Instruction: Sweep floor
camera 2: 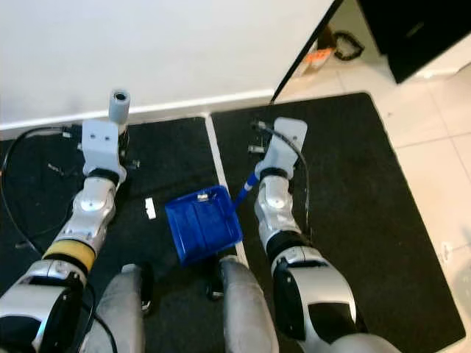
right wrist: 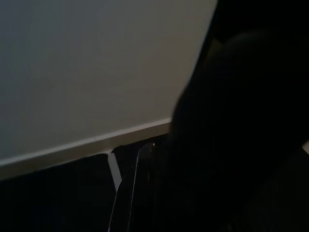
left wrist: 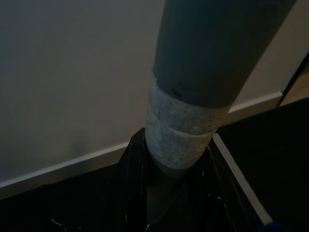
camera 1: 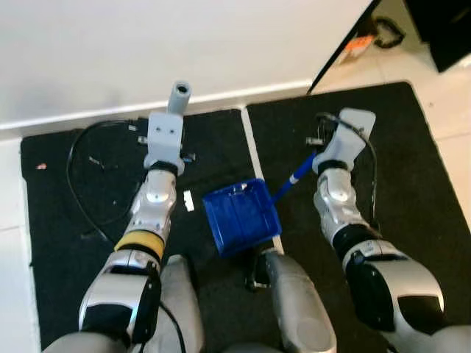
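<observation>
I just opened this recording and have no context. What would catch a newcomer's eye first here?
The bright blue dustpan stands out most, lying on the black mat between the robot's two arms, its blue handle running up toward the right gripper. Next is the grey broom handle rising at the left gripper, near the white wall. A small white scrap lies on the mat just left of the dustpan.

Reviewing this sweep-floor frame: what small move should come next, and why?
Probably a short sweep with the left gripper's grey broom handle, pushing the white scrap toward the blue dustpan. The scrap lies on the black mat just to the left of the pan, which sits beside it on a blue handle running to the right gripper.
</observation>
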### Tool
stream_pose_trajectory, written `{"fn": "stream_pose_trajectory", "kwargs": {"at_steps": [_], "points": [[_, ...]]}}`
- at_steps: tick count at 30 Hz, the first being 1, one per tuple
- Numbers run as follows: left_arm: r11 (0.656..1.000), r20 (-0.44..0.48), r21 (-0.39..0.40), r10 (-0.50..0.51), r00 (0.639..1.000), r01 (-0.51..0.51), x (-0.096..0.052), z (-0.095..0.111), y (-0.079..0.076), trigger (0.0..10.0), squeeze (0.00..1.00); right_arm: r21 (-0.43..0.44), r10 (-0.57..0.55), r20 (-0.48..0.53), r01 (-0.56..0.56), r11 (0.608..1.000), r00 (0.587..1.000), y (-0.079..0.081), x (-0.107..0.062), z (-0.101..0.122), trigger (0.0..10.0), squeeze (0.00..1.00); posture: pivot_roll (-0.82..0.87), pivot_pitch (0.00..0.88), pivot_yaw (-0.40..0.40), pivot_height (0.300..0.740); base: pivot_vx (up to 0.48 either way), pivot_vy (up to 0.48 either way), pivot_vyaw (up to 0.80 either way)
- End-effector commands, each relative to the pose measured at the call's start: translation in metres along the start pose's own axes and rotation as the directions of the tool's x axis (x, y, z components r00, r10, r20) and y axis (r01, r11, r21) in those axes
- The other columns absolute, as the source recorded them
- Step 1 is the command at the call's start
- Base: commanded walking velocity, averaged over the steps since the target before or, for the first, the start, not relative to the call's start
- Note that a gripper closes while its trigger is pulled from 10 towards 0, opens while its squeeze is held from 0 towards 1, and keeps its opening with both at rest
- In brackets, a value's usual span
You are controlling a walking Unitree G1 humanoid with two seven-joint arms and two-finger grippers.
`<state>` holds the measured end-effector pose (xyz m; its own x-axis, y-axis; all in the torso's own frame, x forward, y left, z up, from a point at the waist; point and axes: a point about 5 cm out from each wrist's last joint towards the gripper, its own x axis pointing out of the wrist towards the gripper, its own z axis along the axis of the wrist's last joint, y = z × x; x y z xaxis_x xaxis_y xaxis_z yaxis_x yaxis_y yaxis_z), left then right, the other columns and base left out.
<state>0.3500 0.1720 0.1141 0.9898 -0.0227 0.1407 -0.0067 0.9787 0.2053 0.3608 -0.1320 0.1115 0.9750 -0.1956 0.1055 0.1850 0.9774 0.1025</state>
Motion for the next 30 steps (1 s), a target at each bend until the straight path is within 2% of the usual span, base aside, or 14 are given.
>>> {"fn": "stream_pose_trajectory", "kwargs": {"at_steps": [1, 2, 7, 9, 10, 11, 12, 16, 25, 29, 30], "points": [[0.995, -0.064, -0.103, -0.016, 0.998, 0.009, -0.010, -0.015, -0.014, 10.0, 0.00, -0.004, -0.072, -0.068, 0.072, 0.997, 0.995, -0.015, -0.006, -0.014, 10.0, 0.00, -0.06, 0.437, -0.159, 0.740, 0.000, 0.000, 0.00], [0.995, -0.064, -0.103, -0.016, 0.998, 0.009, -0.010, -0.015, -0.014, 10.0, 0.00, -0.004, -0.072, -0.068, 0.072, 0.997, 0.995, -0.015, -0.006, -0.014, 10.0, 0.00, -0.06, 0.437, -0.159, 0.740, 0.000, 0.000, 0.00], [0.998, 0.021, -0.069, -0.004, 1.000, 0.006, -0.008, -0.005, 0.002, 10.0, 0.00, 0.047, -0.080, 0.027, 0.079, 0.996, 0.996, -0.014, 0.012, 0.014, 10.0, 0.00, -0.02, 0.449, -0.117, 0.740, 0.000, 0.000, 0.00], [0.998, 0.025, -0.066, 0.016, 1.000, -0.014, -0.008, -0.006, 0.010, 10.0, 0.00, 0.042, -0.074, 0.057, 0.071, 0.997, 0.996, -0.014, 0.016, 0.022, 10.0, 0.00, -0.02, 0.449, -0.117, 0.740, 0.000, 0.000, 0.00], [0.997, 0.026, -0.069, 0.025, 0.999, -0.023, -0.008, -0.005, 0.015, 10.0, 0.00, 0.038, -0.074, 0.071, 0.071, 0.997, 0.995, -0.014, 0.019, 0.026, 10.0, 0.00, 0.02, 0.467, -0.075, 0.740, 0.000, 0.000, 0.00], [0.997, 0.026, -0.069, 0.025, 0.999, -0.023, -0.008, -0.005, 0.015, 10.0, 0.00, 0.038, -0.074, 0.071, 0.071, 0.997, 0.995, -0.014, 0.019, 0.026, 10.0, 0.00, 0.02, 0.467, -0.075, 0.740, 0.000, 0.000, 0.00], [0.996, 0.028, -0.076, 0.050, 0.998, -0.048, -0.009, -0.005, 0.026, 10.0, 0.00, 0.036, -0.082, 0.101, 0.079, 0.996, 0.992, -0.015, 0.023, 0.034, 10.0, 0.00, 0.02, 0.471, -0.069, 0.740, 0.000, 0.000, 0.00], [0.993, 0.028, -0.091, 0.084, 0.996, -0.081, -0.010, -0.003, 0.036, 10.0, 0.00, 0.034, -0.097, 0.134, 0.093, 0.995, 0.986, -0.019, 0.030, 0.046, 10.0, 0.00, 0.04, 0.483, -0.041, 0.740, 0.000, 0.000, 0.00], [0.989, 0.027, -0.106, 0.105, 0.994, -0.102, -0.011, -0.003, 0.044, 10.0, 0.00, 0.061, -0.152, 0.197, 0.142, 0.988, 0.969, -0.034, 0.046, 0.075, 10.0, 0.00, 0.04, 0.479, -0.027, 0.740, 0.000, 0.000, 0.00], [0.985, 0.022, -0.110, 0.135, 0.991, -0.131, -0.014, -0.005, 0.051, 10.0, 0.00, 0.067, -0.185, 0.268, 0.174, 0.983, 0.945, -0.048, 0.056, 0.101, 10.0, 0.00, 0.03, 0.465, -0.029, 0.740, 0.000, 0.000, 0.00], [0.985, 0.022, -0.110, 0.135, 0.991, -0.131, -0.014, -0.005, 0.051, 10.0, 0.00, 0.067, -0.185, 0.268, 0.174, 0.983, 0.945, -0.048, 0.056, 0.101, 10.0, 0.00, 0.03, 0.465, -0.029, 0.740, 0.000, 0.000, 0.00]]}}
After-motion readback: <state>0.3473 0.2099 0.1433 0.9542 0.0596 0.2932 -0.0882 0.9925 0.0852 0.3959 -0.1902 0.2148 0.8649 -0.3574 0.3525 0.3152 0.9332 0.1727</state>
